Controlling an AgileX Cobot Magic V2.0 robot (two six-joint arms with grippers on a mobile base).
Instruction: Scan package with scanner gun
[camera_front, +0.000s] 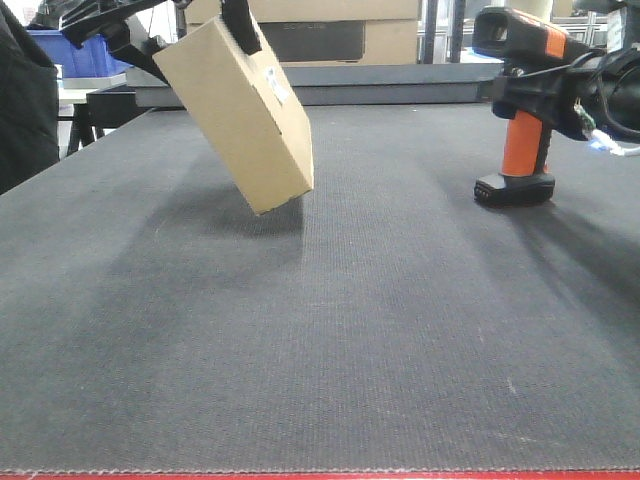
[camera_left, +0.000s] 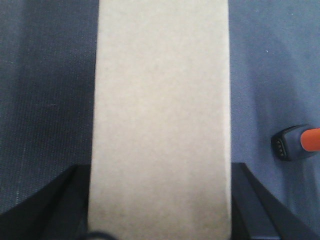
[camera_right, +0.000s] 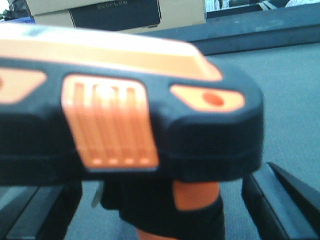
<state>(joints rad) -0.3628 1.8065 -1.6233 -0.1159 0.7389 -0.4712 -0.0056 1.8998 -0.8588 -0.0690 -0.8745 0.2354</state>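
The package (camera_front: 240, 110), a plain tan box with a small white label (camera_front: 277, 88), hangs tilted above the dark mat at the back left. My left gripper (camera_front: 200, 50) is shut on its upper end. In the left wrist view the package (camera_left: 160, 120) fills the middle, with my left gripper (camera_left: 160, 210) pressing dark fingers (camera_left: 255, 205) against both sides. The scanner gun (camera_front: 520, 140) stands upright on its black base at the right. My right gripper (camera_front: 545, 95) surrounds its upper part. In the right wrist view the scanner gun (camera_right: 150, 125) looms close and my right gripper (camera_right: 165, 200) is open, fingers (camera_right: 280, 195) apart from the handle.
Larger cardboard boxes with a dark panel (camera_front: 330, 35) stand behind a raised ledge (camera_front: 400, 85) at the table's far edge. A blue bin (camera_front: 75, 55) sits at the back left. A dark shape (camera_front: 25, 100) stands at the left edge. The grey mat (camera_front: 320, 330) stretches to the front.
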